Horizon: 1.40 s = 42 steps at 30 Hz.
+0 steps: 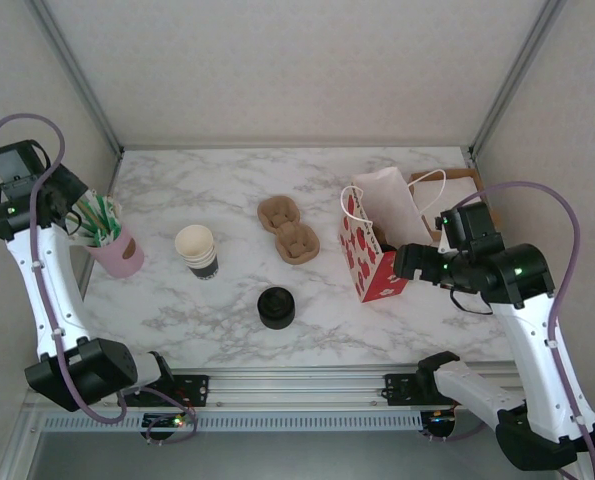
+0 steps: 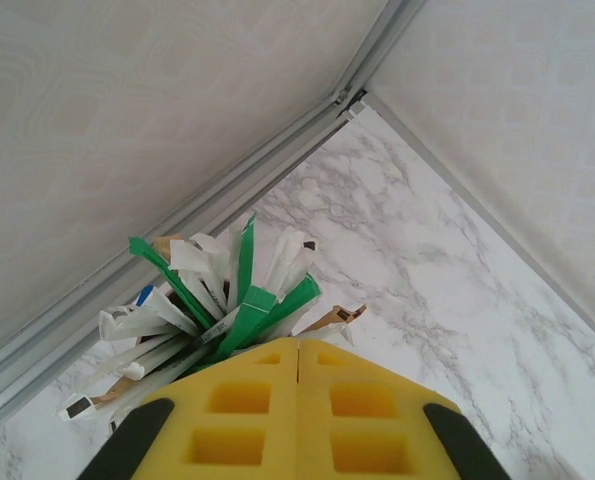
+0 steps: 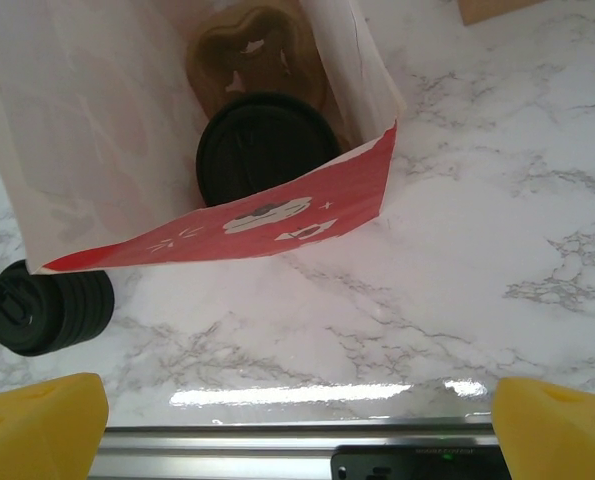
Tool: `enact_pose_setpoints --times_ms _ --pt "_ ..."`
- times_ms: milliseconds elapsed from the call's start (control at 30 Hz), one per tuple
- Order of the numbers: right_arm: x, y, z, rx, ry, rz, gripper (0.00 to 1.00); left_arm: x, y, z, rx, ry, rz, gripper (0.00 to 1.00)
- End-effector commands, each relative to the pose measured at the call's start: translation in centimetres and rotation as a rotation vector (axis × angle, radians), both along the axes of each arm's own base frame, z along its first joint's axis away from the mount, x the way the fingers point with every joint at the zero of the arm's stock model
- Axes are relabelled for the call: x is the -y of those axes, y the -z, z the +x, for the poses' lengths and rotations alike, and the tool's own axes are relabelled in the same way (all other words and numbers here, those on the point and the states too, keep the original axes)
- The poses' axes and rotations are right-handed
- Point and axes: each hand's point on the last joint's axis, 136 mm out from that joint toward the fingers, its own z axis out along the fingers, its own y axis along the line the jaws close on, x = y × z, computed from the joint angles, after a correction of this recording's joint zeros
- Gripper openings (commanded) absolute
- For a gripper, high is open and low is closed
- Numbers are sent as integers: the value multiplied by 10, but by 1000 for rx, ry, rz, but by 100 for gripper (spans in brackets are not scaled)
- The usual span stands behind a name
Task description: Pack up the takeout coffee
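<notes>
The takeout coffee (image 3: 262,145) stands inside the red-and-white paper bag (image 3: 277,215), its round black lid facing up, next to a brown cardboard carrier (image 3: 252,45). My right gripper (image 3: 297,430) is open over the bare marble just in front of the bag's mouth, with nothing between its yellow fingertips (image 3: 37,425). From above, the right gripper (image 1: 399,265) sits at the right side of the bag (image 1: 372,245). My left gripper (image 2: 297,400) is shut on nothing, its yellow pads pressed together above a pink cup of sachets and stirrers (image 2: 227,300).
A stack of lidless white cups (image 1: 197,250) stands left of centre, a short stack of black lids (image 1: 275,307) in front of it. A cardboard cup carrier (image 1: 289,228) lies mid-table. The pink cup (image 1: 117,250) stands at the far left. Walls enclose the table.
</notes>
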Motion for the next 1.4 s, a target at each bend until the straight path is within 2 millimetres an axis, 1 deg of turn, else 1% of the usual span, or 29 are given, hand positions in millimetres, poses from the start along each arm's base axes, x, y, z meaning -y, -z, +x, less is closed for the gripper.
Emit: enact_pose_setpoints --times_ms 0,100,233,433,533,600,667,800,933,1000,1133,1200,1233,1300,1367 --pt "-1 1 5 28 8 2 99 -3 -1 -3 -19 -14 0 0" --pt "-2 2 5 28 13 14 99 -2 1 -3 -20 -15 -14 0" --pt "3 1 5 44 17 -11 99 -7 8 -9 -46 -50 -3 0" --pt "5 5 4 47 21 -20 99 -3 25 -2 -63 -28 -49 0" --pt "7 8 3 47 25 -23 99 1 36 3 -71 -8 -87 4" --pt "7 8 2 47 26 -24 99 3 45 7 -84 6 -112 10" --pt "8 9 1 43 26 -25 99 3 48 7 -88 5 -115 16" --pt "8 9 0 47 24 -26 99 4 49 3 -89 -2 -112 24" --pt "7 9 1 46 23 -23 99 5 50 1 -86 -2 -111 34" --pt "7 10 1 43 23 -23 99 4 52 1 -89 -6 -113 36" --pt "6 13 1 38 20 -21 99 -1 52 2 -90 -26 -93 35" --pt "6 13 1 38 19 -21 99 -4 54 5 -98 -27 -95 36" --pt "6 13 2 38 18 -21 99 -4 53 8 -94 -23 -99 38" --pt "4 14 3 36 16 -18 99 -3 47 15 -62 -11 -112 42" --pt "4 14 3 36 15 -17 99 0 39 23 -28 10 -129 43"
